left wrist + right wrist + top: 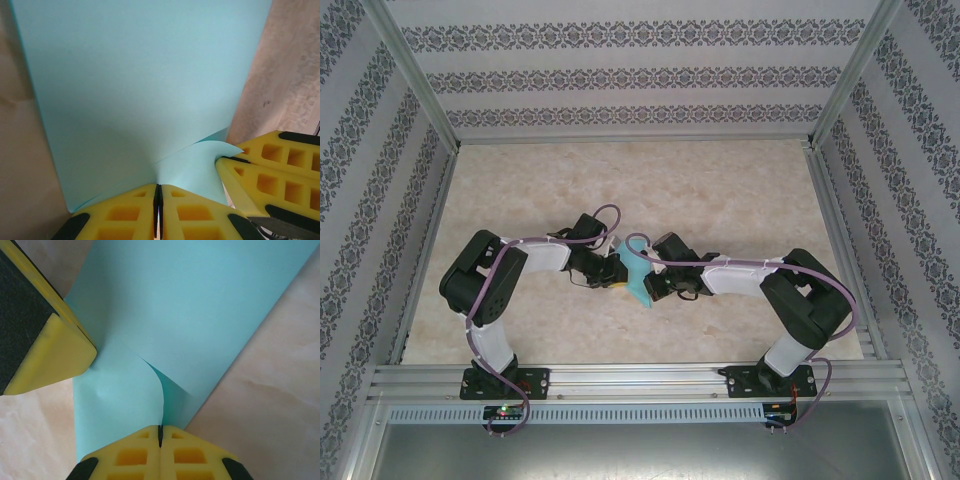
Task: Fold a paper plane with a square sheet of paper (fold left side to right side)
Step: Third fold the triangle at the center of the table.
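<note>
1. Where the top view looks down on the marbled beige table point(720, 190), two arms meet mid-table over one turquoise sheet of paper point(637, 280). The left gripper point(610, 272) and right gripper point(652, 286) are at its opposite sides, their jaws too small here to judge.
2. Seen from the left wrist, the left gripper point(158, 187) has its yellow, ribbed jaws pressed together on the near edge of the sheet point(135, 90). The sheet spreads ahead, matte and smooth. At lower right a small flap curls up, and the right gripper point(225, 158) has its jaws closed there on the paper.
3. Seen from the right wrist, the right gripper point(160, 430) has its jaws pinched shut on the sheet's near edge point(200, 305), beside a curved, lifted fold. One yellow, black-padded finger point(60, 347) of the left gripper touches the paper at the left.
</note>
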You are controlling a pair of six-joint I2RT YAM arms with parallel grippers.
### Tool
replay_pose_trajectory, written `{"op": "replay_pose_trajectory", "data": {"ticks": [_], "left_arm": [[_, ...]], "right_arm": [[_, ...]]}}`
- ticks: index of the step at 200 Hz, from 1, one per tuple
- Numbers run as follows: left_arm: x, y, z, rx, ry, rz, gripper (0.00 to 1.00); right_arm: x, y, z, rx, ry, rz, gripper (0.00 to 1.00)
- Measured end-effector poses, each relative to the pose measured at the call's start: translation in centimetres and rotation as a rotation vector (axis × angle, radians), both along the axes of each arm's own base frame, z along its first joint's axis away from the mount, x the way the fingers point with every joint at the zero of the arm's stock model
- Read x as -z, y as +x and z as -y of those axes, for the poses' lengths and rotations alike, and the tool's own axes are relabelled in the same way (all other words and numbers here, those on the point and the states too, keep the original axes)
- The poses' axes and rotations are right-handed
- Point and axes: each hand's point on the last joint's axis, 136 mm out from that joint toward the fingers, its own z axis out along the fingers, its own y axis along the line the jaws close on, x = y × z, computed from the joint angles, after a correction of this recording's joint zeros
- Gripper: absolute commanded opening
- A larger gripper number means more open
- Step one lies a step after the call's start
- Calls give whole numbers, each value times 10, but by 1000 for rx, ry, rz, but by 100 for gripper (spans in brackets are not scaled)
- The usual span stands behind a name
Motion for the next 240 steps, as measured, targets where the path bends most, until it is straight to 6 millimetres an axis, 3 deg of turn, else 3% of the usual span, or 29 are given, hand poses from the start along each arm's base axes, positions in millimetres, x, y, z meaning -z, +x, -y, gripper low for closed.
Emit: {"op": "replay_pose_trajectory", "data": {"ticks": [27,36,52,80,113,145,181,240], "left_arm": [[1,0,0,4,2,4,13],[1,-1,-1,7,2,6,13],[1,-1,-1,10,1,11,13],[1,-1,0,13,0,14,13],[1,-1,-1,13,0,14,13],[1,-1,-1,13,0,14,13],[1,-1,-1,13,1,14,13],[1,-1,-1,13,1,14,13]], "right_arm": [[-1,0,-1,-1,4,-3,0],[-1,0,0,-1,6,-4,11],[-3,0,3,12,13,-19,23],[-19,5,14,53,29,-28,35],[-54,8,20,68,91,1,30],[-76,-10,2,26,223,-80,20],[-66,-32,-21,-7,285,-238,20],[-46,-28,-36,-1,274,-339,19]]}}
